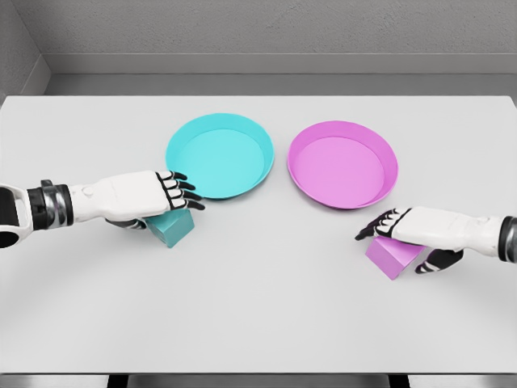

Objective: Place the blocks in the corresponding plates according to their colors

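1. We see the left hand (153, 196) reaching in palm down, forearm level, fingers extended.
2. We see the right hand (404, 230) low, fingers extended, thumb tucked under.

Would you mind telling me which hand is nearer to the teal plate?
Left. The left hand sits over the teal block, its fingertips at the teal plate's near-left rim. The right hand rests on the pink block, in front of the pink plate.

White table (258, 323), grey wall (266, 28) behind it, dark gap under the table's front edge
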`<state>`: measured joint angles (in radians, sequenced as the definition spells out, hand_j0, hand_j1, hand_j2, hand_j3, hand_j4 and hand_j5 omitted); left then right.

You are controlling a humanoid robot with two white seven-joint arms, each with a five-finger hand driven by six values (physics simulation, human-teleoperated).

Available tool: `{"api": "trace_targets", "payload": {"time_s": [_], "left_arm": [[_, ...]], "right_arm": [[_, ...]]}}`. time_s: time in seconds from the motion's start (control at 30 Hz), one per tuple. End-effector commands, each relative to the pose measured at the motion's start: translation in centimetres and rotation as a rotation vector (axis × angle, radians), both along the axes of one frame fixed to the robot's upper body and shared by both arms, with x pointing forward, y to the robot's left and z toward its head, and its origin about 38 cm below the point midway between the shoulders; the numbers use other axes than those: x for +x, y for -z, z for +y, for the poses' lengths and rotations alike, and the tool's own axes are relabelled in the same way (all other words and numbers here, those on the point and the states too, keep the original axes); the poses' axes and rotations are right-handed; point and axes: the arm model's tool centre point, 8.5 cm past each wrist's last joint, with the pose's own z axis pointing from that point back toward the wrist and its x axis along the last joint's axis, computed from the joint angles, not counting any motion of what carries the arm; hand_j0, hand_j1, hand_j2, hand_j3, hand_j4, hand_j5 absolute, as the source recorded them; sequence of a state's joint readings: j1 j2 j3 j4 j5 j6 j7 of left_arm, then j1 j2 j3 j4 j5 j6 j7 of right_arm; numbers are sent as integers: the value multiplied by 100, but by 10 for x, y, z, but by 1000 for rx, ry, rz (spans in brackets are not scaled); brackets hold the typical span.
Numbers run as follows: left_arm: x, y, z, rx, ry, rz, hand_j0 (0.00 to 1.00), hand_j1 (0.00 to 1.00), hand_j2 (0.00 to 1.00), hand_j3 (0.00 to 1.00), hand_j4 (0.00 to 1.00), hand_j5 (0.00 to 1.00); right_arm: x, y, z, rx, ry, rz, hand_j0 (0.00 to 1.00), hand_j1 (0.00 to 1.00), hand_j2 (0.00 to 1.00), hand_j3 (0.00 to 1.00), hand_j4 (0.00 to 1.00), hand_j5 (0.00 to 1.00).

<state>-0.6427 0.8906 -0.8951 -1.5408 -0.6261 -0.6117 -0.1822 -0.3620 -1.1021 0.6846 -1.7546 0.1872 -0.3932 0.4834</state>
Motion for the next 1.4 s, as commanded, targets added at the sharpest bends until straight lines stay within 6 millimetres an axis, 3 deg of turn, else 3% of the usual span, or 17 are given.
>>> {"api": "trace_targets", "payload": {"time_s": [0.0,0.07,0.23,0.47,0.6,0.93,1.37], "left_arm": [[0,0,0,2,-2,4,90,90,90,90,90,90],[0,2,0,19,-1,14,86,86,86,86,86,86],[-2,6,-3,36,10,27,76,76,76,76,76,76],[-2,6,-3,37,11,28,70,70,70,70,70,70],[-1,4,-4,34,11,25,70,70,70,70,70,70],[5,-10,0,22,2,-3,60,60,60,60,60,60],[22,-43,-4,4,3,-76,58,58,58,58,58,58]], "right_arm": [[-1,1,0,3,1,6,60,60,60,60,60,60],[-1,1,0,0,0,5,55,55,55,55,55,55],[0,1,0,0,1,5,54,54,54,54,54,54],[3,-5,1,-1,-2,-13,50,50,50,50,50,50],[13,-22,2,0,-4,-62,50,50,50,50,50,50],[30,-46,1,-5,35,-130,50,50,50,50,50,50],[59,-69,16,29,175,-183,50,50,50,50,50,50]]}}
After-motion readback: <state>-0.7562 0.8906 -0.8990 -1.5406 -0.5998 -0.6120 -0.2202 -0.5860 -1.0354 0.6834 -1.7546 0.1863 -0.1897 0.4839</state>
